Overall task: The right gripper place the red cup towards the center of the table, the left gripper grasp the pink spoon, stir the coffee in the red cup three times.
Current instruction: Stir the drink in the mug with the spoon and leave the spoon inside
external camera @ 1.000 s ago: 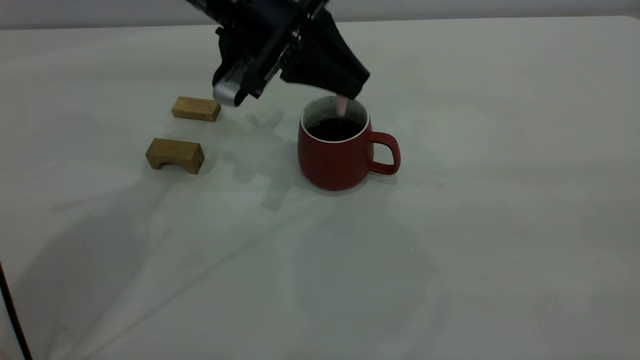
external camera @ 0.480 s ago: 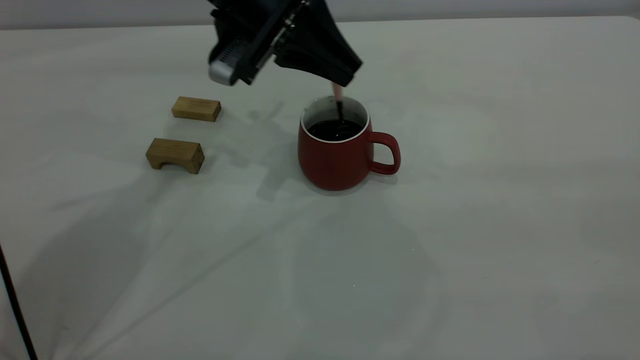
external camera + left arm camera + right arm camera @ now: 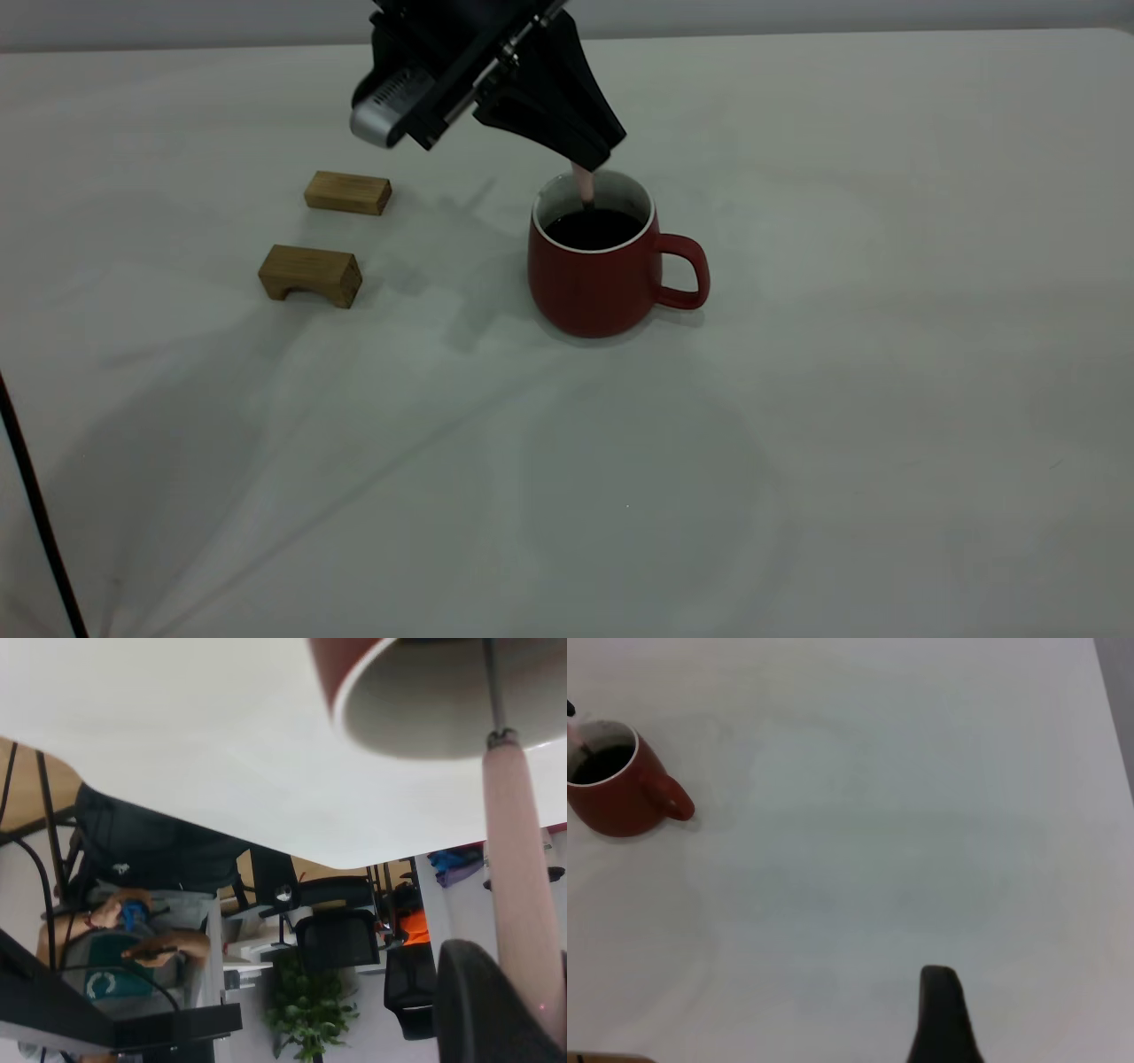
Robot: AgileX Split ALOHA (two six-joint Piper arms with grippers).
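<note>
The red cup [image 3: 594, 283] stands upright near the middle of the table [image 3: 797, 399], handle pointing right, with dark coffee [image 3: 592, 229] inside. Just above its far rim hangs my left gripper [image 3: 595, 158], shut on the pink spoon [image 3: 583, 184], which points down into the coffee. In the left wrist view the pink spoon handle [image 3: 523, 859] runs from the left gripper [image 3: 532, 1001] to the grey neck inside the red cup [image 3: 416, 709]. My right gripper [image 3: 941, 1019] shows only as a dark tip, far from the red cup [image 3: 620, 802].
Two wooden blocks lie left of the cup: a flat one [image 3: 347, 192] and an arched one [image 3: 310, 275]. A black cable [image 3: 35, 523] crosses the lower left corner. Beyond the table edge sit a person [image 3: 133, 939], chairs and a plant.
The left gripper has shifted slightly left over the cup. The spoon has moved with it, from just right of the far rim's middle to just left of it. The cup stayed put.
</note>
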